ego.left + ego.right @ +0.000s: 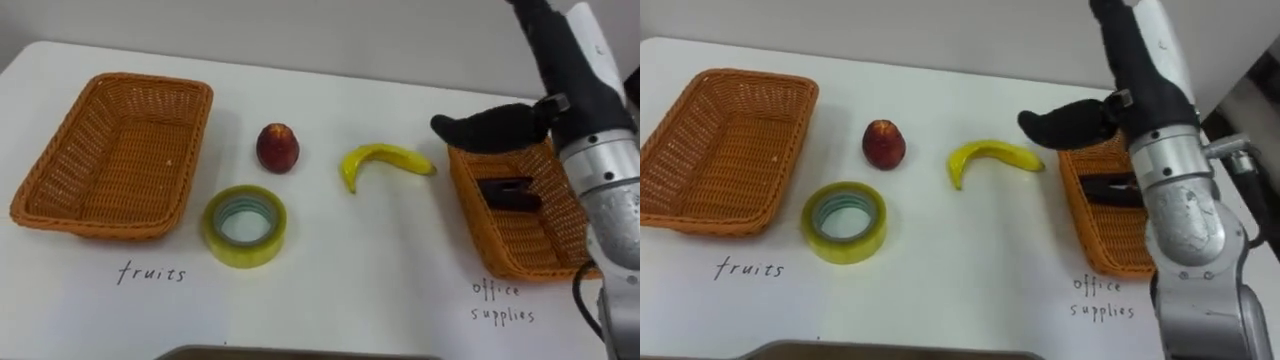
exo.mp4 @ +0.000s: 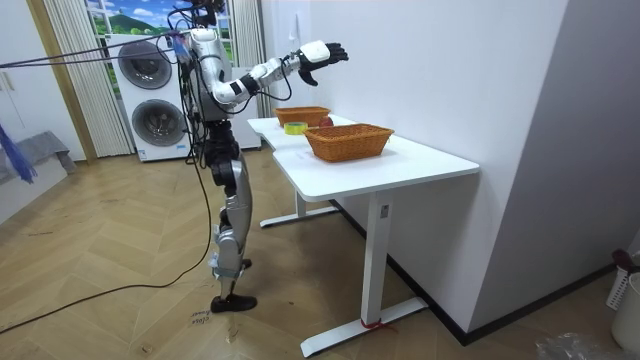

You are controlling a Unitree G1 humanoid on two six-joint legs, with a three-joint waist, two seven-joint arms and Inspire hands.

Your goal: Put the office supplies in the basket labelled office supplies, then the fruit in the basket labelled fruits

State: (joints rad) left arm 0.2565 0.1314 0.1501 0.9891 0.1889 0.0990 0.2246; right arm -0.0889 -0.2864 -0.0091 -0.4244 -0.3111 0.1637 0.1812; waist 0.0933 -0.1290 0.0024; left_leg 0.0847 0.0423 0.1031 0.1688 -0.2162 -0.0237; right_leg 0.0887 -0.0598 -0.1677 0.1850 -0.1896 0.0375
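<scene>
My right hand (image 1: pixel 565 75) hangs open above the far edge of the office-supplies basket (image 1: pixel 470 195), thumb stretched out to the left and holding nothing. In the room view this hand (image 2: pixel 320 52) is raised high over the table with its fingers spread. A black office item (image 1: pixel 510 192) lies inside that basket. A yellow banana (image 1: pixel 385 160) lies just left of it. A red fruit (image 1: pixel 278 147) stands at the table's middle, with a yellow tape roll (image 1: pixel 245 226) in front of it. The fruit basket (image 1: pixel 60 170) at the left is empty.
Everything rests on a white table (image 1: pixel 400 290) with a handwritten label in front of each basket. The robot stands at the table's long side (image 2: pixel 300 165); a wall runs behind it. Washing machines (image 2: pixel 160 100) stand behind the robot.
</scene>
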